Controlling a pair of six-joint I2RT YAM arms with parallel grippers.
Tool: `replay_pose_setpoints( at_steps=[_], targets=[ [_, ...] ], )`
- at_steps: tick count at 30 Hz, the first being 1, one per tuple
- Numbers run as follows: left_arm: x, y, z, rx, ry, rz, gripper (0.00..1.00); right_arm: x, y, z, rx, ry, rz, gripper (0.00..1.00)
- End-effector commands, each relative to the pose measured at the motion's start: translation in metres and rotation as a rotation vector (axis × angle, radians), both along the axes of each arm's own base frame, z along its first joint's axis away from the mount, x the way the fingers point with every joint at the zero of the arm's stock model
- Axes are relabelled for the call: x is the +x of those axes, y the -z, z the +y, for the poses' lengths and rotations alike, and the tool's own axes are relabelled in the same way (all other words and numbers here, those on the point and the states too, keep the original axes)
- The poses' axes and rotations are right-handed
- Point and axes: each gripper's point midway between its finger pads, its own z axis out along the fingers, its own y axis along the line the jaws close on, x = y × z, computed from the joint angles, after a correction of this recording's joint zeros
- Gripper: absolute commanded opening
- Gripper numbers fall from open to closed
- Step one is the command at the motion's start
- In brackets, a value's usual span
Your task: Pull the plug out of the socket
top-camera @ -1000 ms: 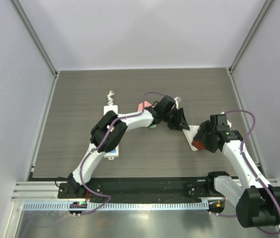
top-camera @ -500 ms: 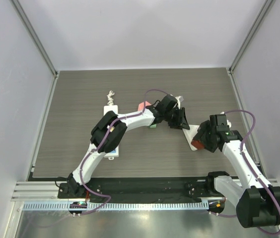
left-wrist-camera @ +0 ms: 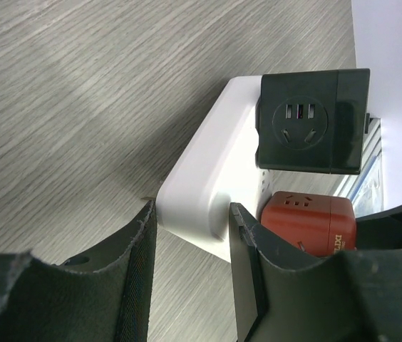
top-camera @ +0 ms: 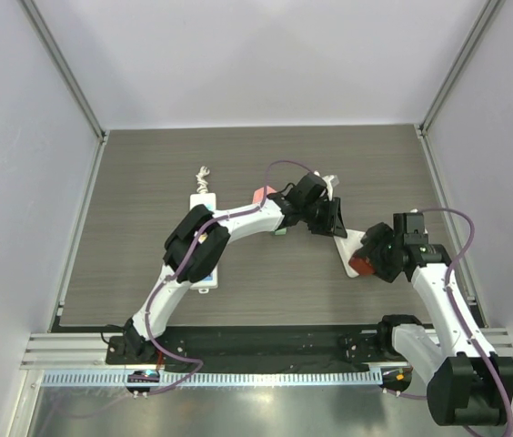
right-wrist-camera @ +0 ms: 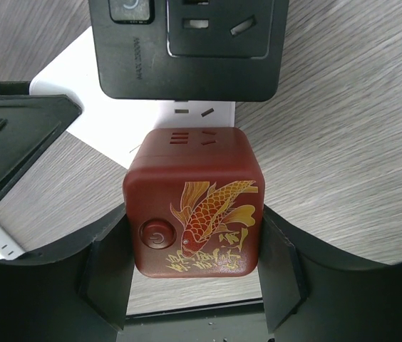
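A white socket strip (left-wrist-camera: 215, 171) lies on the wooden table with a black cube adapter (left-wrist-camera: 311, 121) and a red cube plug (right-wrist-camera: 197, 206) with a gold koi seated on it. My left gripper (left-wrist-camera: 190, 214) is shut on the strip's rounded end, one finger on each side. My right gripper (right-wrist-camera: 195, 242) is shut on the red plug, with its fingers (right-wrist-camera: 105, 271) against the two side faces. From above, the left gripper (top-camera: 334, 223) reaches in from the left, and the right gripper (top-camera: 372, 259) covers the red plug (top-camera: 358, 266) at the strip's near end (top-camera: 351, 244).
A second white power strip (top-camera: 204, 202) with a coiled cord (top-camera: 204, 173) lies at the left, partly under my left arm. A pink object (top-camera: 261, 194) sits beside that arm. Enclosure walls stand on three sides, and a black rail (top-camera: 266, 341) runs along the near edge.
My right gripper's fingers have closed in onto the red plug, and the right wrist has shifted slightly to the right. The left arm and the strip have stayed put.
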Motion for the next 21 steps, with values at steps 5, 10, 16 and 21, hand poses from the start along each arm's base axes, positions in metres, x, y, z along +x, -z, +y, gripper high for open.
replay_pose_setpoints(
  at_steps=[5,10,16,21],
  targets=[
    [0.017,0.027,0.044,0.233,-0.044,-0.123,0.00,0.021,-0.037,-0.001,0.004,-0.015,-0.147,0.01],
    [0.011,0.014,0.034,0.221,-0.036,-0.154,0.00,0.029,-0.043,-0.008,-0.122,-0.025,-0.141,0.01],
    [0.012,0.013,0.028,0.221,-0.039,-0.165,0.00,0.038,-0.050,0.003,-0.195,-0.054,-0.147,0.01],
    [0.010,0.014,0.033,0.230,-0.044,-0.167,0.00,0.036,-0.044,0.000,-0.213,-0.063,-0.128,0.01]
  ],
)
